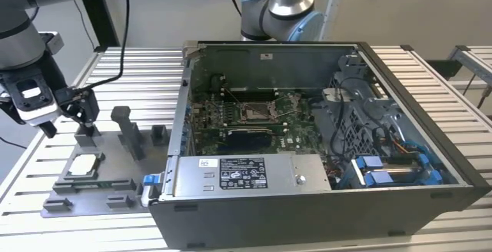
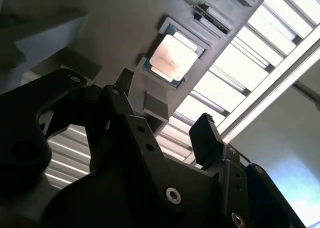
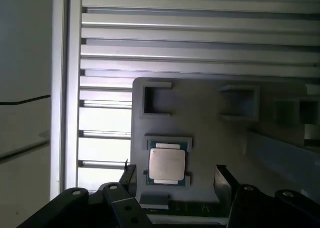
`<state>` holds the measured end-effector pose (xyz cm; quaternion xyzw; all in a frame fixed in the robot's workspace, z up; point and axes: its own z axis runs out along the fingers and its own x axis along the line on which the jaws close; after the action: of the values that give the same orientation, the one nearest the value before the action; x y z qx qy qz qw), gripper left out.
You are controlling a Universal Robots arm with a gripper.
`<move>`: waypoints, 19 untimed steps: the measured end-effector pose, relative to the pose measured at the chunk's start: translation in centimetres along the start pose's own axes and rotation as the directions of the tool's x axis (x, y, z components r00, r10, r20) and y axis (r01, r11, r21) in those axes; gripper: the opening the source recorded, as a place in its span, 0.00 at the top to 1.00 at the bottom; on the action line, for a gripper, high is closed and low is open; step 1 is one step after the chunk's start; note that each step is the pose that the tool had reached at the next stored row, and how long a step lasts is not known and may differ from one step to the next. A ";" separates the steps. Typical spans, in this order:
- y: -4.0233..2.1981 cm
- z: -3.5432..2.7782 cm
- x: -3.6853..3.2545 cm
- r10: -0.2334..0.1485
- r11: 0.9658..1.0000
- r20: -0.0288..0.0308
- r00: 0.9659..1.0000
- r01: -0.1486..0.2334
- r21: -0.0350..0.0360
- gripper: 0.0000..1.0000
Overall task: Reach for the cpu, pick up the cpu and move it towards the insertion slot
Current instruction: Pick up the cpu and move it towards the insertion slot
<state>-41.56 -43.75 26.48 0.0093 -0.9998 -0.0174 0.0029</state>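
The black claw (image 3: 175,172) is wide open and holds nothing. The small silvery square cpu (image 3: 167,164) lies flat straight below it, between its two fingers (image 3: 129,178).

Soft, even light filled the exterior view. In both wrist views the slatted surface (image 3: 200,37) glared white, and the gripper (image 3: 175,178) stood dark, backlit, in shadow.
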 end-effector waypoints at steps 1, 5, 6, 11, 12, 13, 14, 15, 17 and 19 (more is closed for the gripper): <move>-0.01 0.16 0.01 0.000 1.000 0.000 1.000 0.000 0.000 0.00; -0.03 0.82 0.06 0.000 1.000 0.000 1.000 0.000 0.000 0.00; -0.03 1.00 0.07 0.000 1.000 0.000 1.000 0.000 0.000 0.00; -0.12 1.69 0.09 0.000 1.000 0.000 1.000 0.000 0.000 0.00; -0.20 1.81 0.10 0.000 1.000 0.000 1.000 0.000 0.000 0.00; -0.30 1.95 0.11 0.000 1.000 0.000 1.000 0.000 0.000 0.00; -0.41 2.10 0.12 0.000 1.000 0.000 1.000 0.000 0.000 0.00; -0.46 2.25 0.12 0.000 1.000 0.000 1.000 0.000 0.000 0.00; -0.49 2.54 0.14 0.000 1.000 0.000 1.000 0.000 0.000 0.00; -0.54 2.84 0.15 0.000 1.000 0.000 1.000 0.000 0.000 0.00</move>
<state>-41.71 -44.19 23.63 0.0093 -0.9998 -0.0174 0.0029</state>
